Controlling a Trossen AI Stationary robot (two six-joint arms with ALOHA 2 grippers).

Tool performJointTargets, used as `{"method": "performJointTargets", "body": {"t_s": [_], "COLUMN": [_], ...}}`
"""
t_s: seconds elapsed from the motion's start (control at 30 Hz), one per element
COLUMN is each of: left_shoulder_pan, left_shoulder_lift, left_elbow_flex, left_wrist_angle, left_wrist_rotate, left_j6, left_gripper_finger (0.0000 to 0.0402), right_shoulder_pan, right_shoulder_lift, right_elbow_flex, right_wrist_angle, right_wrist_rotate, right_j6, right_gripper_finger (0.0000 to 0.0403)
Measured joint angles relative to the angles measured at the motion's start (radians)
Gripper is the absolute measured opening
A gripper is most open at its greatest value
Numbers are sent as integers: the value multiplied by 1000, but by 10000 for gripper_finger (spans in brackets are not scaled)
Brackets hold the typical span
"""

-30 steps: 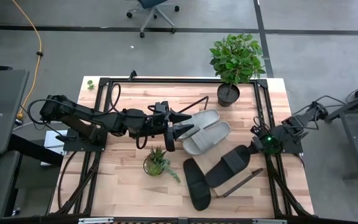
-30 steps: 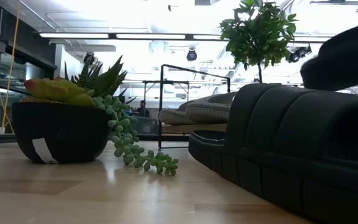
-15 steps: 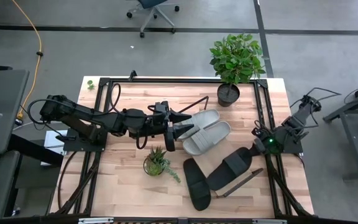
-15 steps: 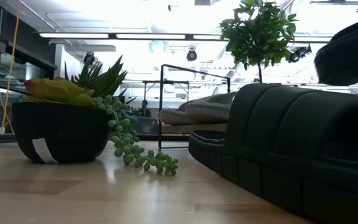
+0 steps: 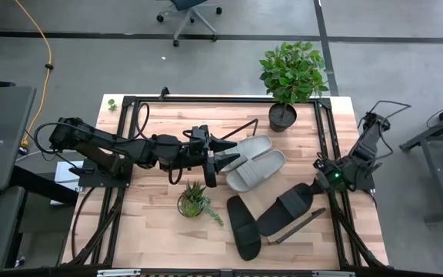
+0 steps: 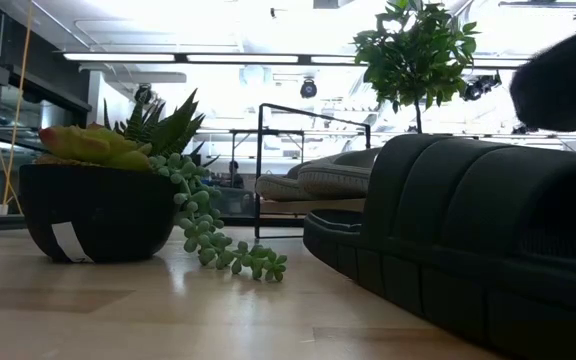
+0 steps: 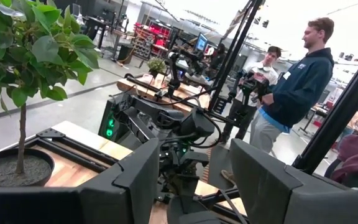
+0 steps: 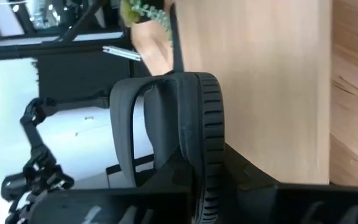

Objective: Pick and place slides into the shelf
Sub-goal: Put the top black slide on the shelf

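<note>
Two grey slides are resting on your shelf; your right tool, at four o'clock, is gripping one black slide.

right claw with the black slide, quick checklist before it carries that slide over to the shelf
1. Right claw shut on the held black slide: ok.
2. Held slide fully off the table: cannot tell.
3. Grey slides seated on the shelf: ok.
4. Shelf approach free: probably not ok, the left claw hangs part open high above the grey slides.
5. Other black slide apart from the held one: ok.
</note>
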Motion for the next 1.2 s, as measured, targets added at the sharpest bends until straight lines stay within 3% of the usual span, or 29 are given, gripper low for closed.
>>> {"method": "performJointTargets", "body": {"t_s": [0.27,0.73,1.03,1.2], "left_shoulder_pan": [0,0,0,0], "left_shoulder_lift": [0,0,0,0], "left_elbow_flex": [0,0,0,0], "left_wrist_angle": [0,0,0,0], "left_wrist_rotate": [0,0,0,0], "left_j6": [0,0,8,8], "left_gripper_finger": [184,184,184,184], "right_shoulder_pan": [55,148,163,162], "right_shoulder_lift": [115,234,255,255], "right_elbow_flex": [0,0,0,1], "right_wrist_angle": [11,25,-9,-31], "right_wrist_rotate": [-12,70,144,99], "right_j6": [96,227,244,246], "right_gripper_finger": [5,5,5,5]}}
